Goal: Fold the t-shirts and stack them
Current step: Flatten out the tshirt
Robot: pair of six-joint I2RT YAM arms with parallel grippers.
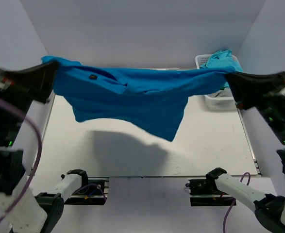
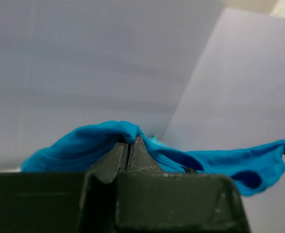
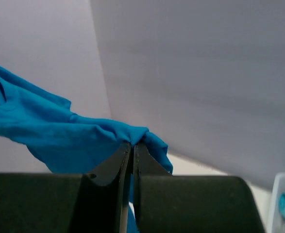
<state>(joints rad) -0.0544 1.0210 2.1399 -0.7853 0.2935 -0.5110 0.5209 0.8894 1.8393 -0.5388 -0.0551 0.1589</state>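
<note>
The pale table (image 1: 205, 145) lies below both grippers, with a broad shadow (image 1: 127, 148) on it under the hanging cloth.

The blue shirt (image 1: 142, 92) is off the table and stretched in the air between the two grippers. Its long axis runs straight across from the left gripper to the right one, side to side over the table. The top edge is pulled into a nearly level line. The rest of the cloth sags beneath that line and comes to a low point nearer the right gripper than the left, and this point hangs clear of the table.

A white basket (image 1: 215, 101) stands at the far right corner of the table, just behind and below the right gripper. Teal shirts (image 1: 222, 59) are heaped in it and rise above its rim.

The left gripper (image 1: 52, 68) is at the shirt's left end. Its fingers are pressed together on a bunched fold of the blue cloth. The right gripper (image 1: 228, 77) is at the opposite end, and its fingers are likewise squeezed on a pinch of the same shirt, with cloth spilling out past both sides of the tips.
</note>
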